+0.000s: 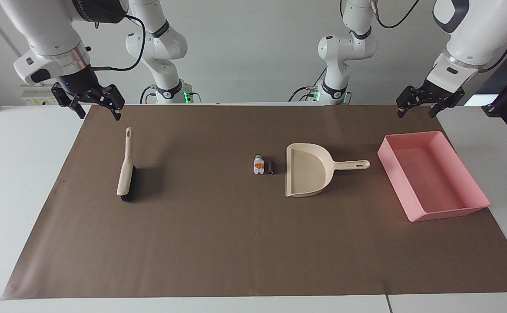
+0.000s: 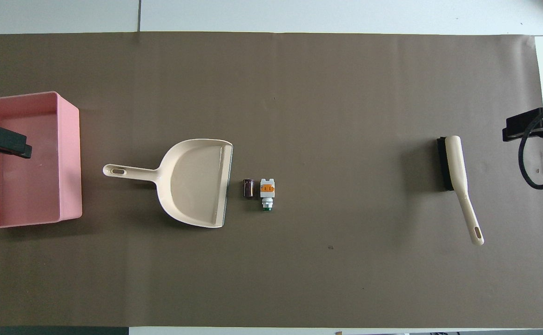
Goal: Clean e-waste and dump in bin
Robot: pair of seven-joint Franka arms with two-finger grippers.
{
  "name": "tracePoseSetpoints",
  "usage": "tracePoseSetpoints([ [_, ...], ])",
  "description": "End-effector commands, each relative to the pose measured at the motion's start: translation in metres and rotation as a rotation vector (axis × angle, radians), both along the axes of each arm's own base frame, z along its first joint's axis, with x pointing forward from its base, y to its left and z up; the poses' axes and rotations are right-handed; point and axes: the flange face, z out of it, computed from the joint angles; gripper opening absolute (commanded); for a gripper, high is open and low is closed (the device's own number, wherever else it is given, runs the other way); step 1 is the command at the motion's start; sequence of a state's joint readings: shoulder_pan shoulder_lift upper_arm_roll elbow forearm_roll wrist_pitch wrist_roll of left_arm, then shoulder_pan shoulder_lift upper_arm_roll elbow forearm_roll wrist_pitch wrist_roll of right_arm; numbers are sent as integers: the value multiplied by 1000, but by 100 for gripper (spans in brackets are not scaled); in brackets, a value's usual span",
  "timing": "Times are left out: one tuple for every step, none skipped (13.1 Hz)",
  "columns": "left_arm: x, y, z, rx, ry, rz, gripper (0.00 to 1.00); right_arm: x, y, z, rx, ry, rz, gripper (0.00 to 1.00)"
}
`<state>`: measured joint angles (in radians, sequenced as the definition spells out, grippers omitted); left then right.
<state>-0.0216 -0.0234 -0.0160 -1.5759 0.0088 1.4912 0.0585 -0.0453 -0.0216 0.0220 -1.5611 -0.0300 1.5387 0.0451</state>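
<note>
Facing view: both grippers are held raised with fingers spread, nothing grasped, the right gripper (image 1: 98,104) near the brush (image 1: 127,167), the left gripper (image 1: 417,105) over the mat's edge beside the pink bin (image 1: 475,174); the e-waste (image 1: 264,166) is laid at the dustpan's (image 1: 305,174) mouth; no writing can be read.

A beige dustpan (image 1: 306,170) (image 2: 196,182) lies flat on the brown paper (image 1: 218,243) (image 2: 299,83) covering the white table (image 1: 18,174) (image 2: 299,14), its handle pointing toward the left arm's end. A beige brush (image 1: 126,167) (image 2: 457,179) with black bristles lies well apart, toward the right arm's end, handle pointing toward the robots.
</note>
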Motion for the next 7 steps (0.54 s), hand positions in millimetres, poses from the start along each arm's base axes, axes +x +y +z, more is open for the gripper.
tracePoseSetpoints([
  [-9,1,2,10,7,9,99,-1,-1,-1,-1,-11,23,100],
  [-9,1,2,10,7,9,99,-1,-1,-1,-1,-9,20,100],
  [-9,1,1,10,9,9,99,-1,-1,-1,-1,-11,20,100],
  [-9,1,1,10,9,9,99,-1,-2,-1,-1,-11,18,100],
  [-9,1,2,10,7,9,99,-1,-2,-1,-1,-11,17,100],
  [-8,1,3,10,4,9,99,-1,-2,-1,-1,-8,17,100],
  [-8,1,3,10,3,9,99,-2,-1,-2,-1,0,18,100],
])
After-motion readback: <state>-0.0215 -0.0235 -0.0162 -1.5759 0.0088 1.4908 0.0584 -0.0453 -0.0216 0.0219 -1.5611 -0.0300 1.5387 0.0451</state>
